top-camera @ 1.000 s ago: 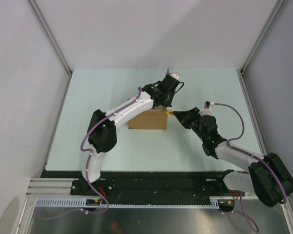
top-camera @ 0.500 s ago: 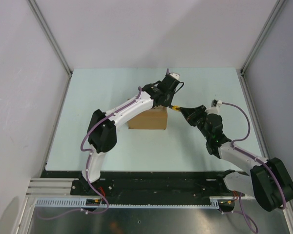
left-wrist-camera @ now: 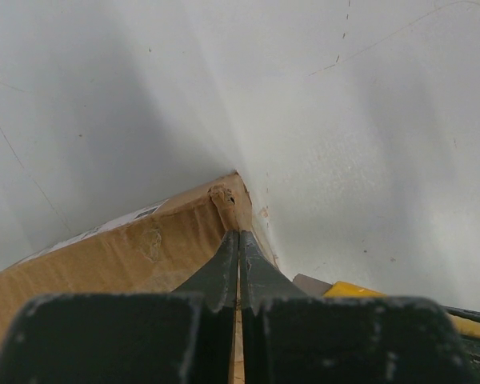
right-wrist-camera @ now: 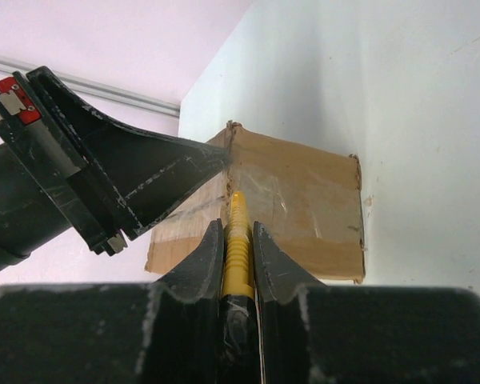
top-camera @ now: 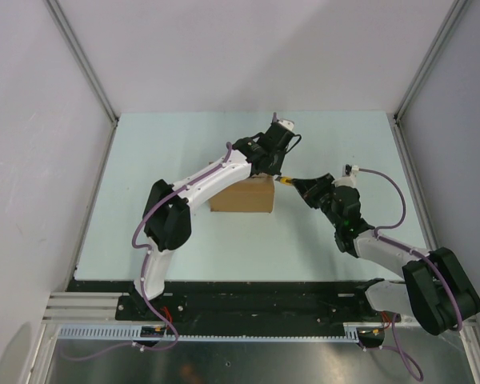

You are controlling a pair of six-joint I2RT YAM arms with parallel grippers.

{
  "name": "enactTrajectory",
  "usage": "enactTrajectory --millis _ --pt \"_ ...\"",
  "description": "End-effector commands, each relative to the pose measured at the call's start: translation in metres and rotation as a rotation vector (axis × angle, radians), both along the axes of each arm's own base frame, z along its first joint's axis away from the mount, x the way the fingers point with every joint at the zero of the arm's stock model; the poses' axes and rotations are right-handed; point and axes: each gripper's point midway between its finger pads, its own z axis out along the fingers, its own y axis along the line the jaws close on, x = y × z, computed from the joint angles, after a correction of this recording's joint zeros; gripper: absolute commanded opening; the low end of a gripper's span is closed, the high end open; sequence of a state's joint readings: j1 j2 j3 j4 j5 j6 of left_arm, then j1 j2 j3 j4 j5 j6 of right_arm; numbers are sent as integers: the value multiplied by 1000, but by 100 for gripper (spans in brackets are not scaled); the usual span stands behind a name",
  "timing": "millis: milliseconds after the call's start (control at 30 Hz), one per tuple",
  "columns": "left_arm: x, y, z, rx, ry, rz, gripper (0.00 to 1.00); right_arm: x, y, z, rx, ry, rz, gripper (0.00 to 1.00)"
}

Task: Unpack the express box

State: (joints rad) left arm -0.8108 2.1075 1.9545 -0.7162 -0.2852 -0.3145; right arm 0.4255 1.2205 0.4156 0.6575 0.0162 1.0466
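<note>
Express box (top-camera: 242, 196) found directly ahead of right gripper (right-wrist-camera: 238, 232), flat on table, one upper corner just beyond fingertips. Clear tape seen on facing side. Right gripper clenched on yellow utility knife (right-wrist-camera: 238, 240); knife tip brought to box's upper edge, contact not confirmable. Left gripper (left-wrist-camera: 238, 240) pressed fully closed, nothing held, tips set on same top corner, entering from right gripper's left and crowded just beside knife tip. Pale green table top (top-camera: 160, 160) enclosed by white walls (top-camera: 224, 56) and aluminium frame posts (top-camera: 84, 60).
</note>
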Motion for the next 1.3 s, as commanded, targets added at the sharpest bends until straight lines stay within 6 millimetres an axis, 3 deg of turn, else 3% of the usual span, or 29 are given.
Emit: enactTrajectory --millis 0,267,733,1000,1267 --pt "-25 15 -54 111 166 -7 0 10 3 37 46 -100 -4 0" --pt "-24 15 -53 110 164 -9 0 10 3 42 51 -114 -6 0" --pt "-24 15 -54 113 165 -8 0 8 14 34 51 -92 26 0" --pt "-24 15 -57 113 170 -7 0 -4 26 33 52 -67 64 0" --pt "-25 14 -59 113 176 -8 0 -18 37 13 13 -21 107 0"
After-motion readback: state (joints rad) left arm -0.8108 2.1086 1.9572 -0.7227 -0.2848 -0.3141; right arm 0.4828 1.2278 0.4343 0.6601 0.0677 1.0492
